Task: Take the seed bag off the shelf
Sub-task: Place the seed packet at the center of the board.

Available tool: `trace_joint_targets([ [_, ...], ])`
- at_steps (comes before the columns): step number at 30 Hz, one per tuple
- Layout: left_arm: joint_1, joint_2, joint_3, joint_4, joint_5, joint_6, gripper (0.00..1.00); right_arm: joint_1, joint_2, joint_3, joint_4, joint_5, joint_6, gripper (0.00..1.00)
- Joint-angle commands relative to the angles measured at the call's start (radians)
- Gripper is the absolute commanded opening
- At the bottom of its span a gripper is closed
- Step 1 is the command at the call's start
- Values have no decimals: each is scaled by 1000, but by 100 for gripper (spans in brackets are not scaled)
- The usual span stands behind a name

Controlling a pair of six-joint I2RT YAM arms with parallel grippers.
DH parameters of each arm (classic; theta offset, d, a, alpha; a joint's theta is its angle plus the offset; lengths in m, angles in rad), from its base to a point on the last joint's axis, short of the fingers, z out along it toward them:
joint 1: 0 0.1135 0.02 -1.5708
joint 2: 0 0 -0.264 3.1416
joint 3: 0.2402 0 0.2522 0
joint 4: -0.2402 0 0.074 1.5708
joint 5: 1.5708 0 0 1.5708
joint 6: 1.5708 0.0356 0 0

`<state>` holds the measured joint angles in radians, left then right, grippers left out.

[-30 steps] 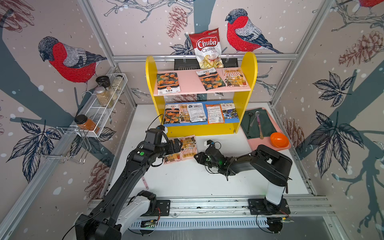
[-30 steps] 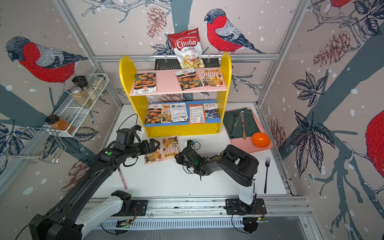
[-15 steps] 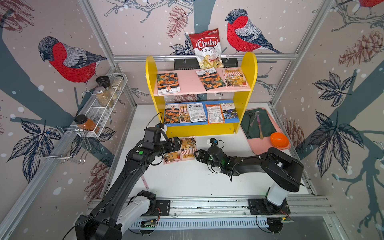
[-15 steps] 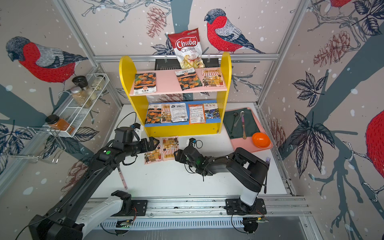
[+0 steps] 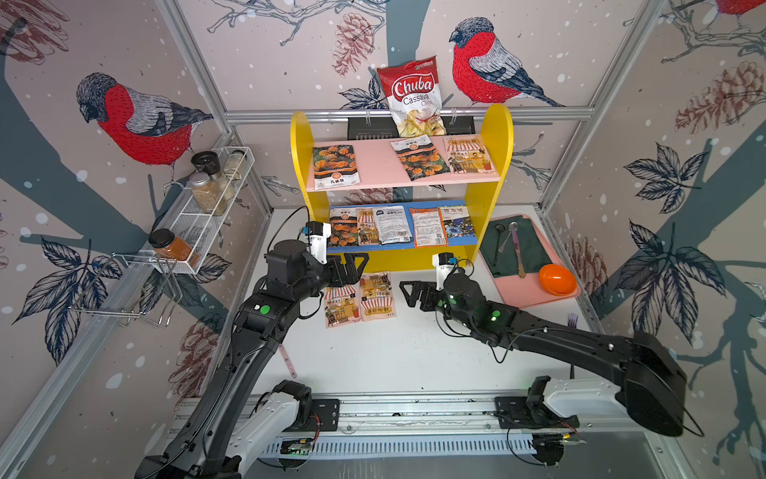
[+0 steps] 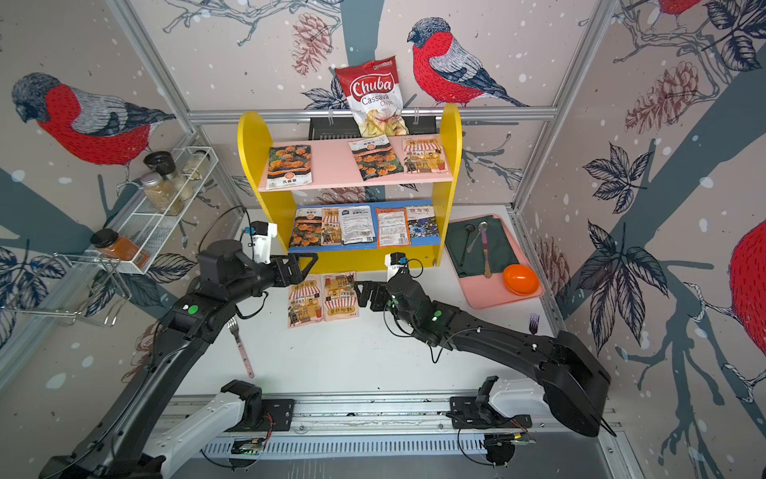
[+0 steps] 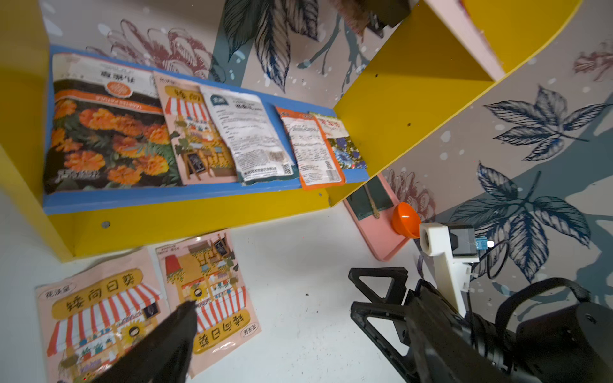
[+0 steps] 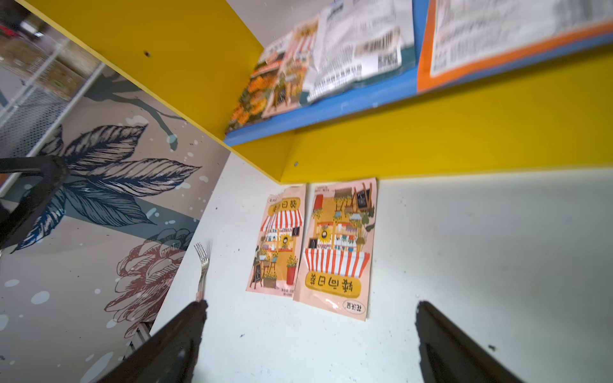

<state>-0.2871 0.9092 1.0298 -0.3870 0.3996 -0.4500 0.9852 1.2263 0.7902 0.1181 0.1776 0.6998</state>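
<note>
The shelf [image 5: 491, 141] stands at the back of the table, with three seed bags on its pink upper board [image 5: 381, 172] and several on its blue lower board [image 5: 398, 248]. Two pink seed bags with striped awnings [image 5: 340, 305] [image 5: 376, 296] lie flat side by side on the table in front of it. My left gripper [image 5: 359, 269] hovers open just left of them, holding nothing. My right gripper [image 5: 404, 294] is open just right of them, clear of the nearer bag [image 8: 335, 252]. In the right wrist view the jaws [image 8: 311, 331] stand wide with bare table between.
A white wire spice rack [image 5: 207, 207] with jars hangs on the left wall. A chips bag [image 5: 412, 97] hangs behind the shelf. A pink tray [image 5: 534, 296] at the right holds a dark cloth, spoons and an orange bowl [image 5: 557, 278]. A fork [image 6: 240, 348] lies near the left arm.
My right gripper has opened and pulled back a little from the right-hand bag, which now lies flat on the table. The right arm has moved up higher. The left gripper stayed open.
</note>
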Motion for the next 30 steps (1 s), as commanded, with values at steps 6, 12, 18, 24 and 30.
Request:
trace_joint_targets([
  [6, 0, 58, 94, 226, 111, -59, 98, -29, -171, 183, -297, 126, -286, 100],
  [12, -1, 98, 150, 320, 149, -83, 98, -32, -155, 369, -411, 208, -431, 100],
  [18, -20, 154, 203, 370, 171, -96, 98, -42, -43, 603, -478, 310, -568, 100],
  [24, -55, 175, 223, 389, 162, -104, 98, -117, 120, 848, -510, 245, -654, 100],
  [30, -65, 196, 238, 366, 173, -83, 98, -207, 307, 1155, -614, 124, -676, 100],
])
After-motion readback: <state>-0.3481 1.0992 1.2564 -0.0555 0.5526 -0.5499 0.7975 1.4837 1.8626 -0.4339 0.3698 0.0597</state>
